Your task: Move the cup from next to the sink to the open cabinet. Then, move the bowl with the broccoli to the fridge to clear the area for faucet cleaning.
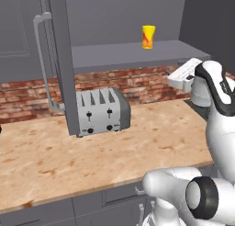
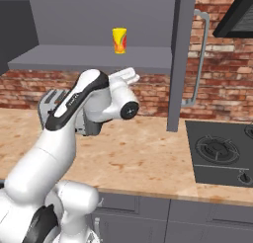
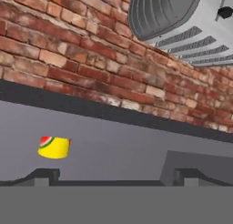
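**Cup on the cabinet shelf, pincer empty below it**

Spread wide and holding nothing, the pincer (image 3: 111, 175) shows in the hand view as two dark finger tips (image 3: 43, 175) far apart at the bottom edge, with bare grey surface between them. That camera is rolled over: the cup (image 3: 54, 147) appears upside down, just above the left tip and clear of both, against the grey shelf underside, with brick wall (image 3: 68, 54) above it and the toaster (image 3: 168, 13) in the top right corner.

From the left base view, the white hand reaches out just under the front edge of the shelf, to the right of the cup (image 1: 148, 36). The cup stands upright on the shelf of the open cabinet (image 1: 133, 55), well back from the front edge, its red-orange mark facing out.

From the right base view, the cup (image 2: 119, 40) stands on the shelf above the arm's wrist. The cabinet door (image 2: 182, 59) hangs open edge-on to the right, its long silver bar handle (image 2: 200, 59) facing the stove (image 2: 220, 150). Below the shelf, the silver toaster (image 1: 102, 111) sits on the wooden counter (image 1: 92, 156) against the brick wall, partly behind the other open door.
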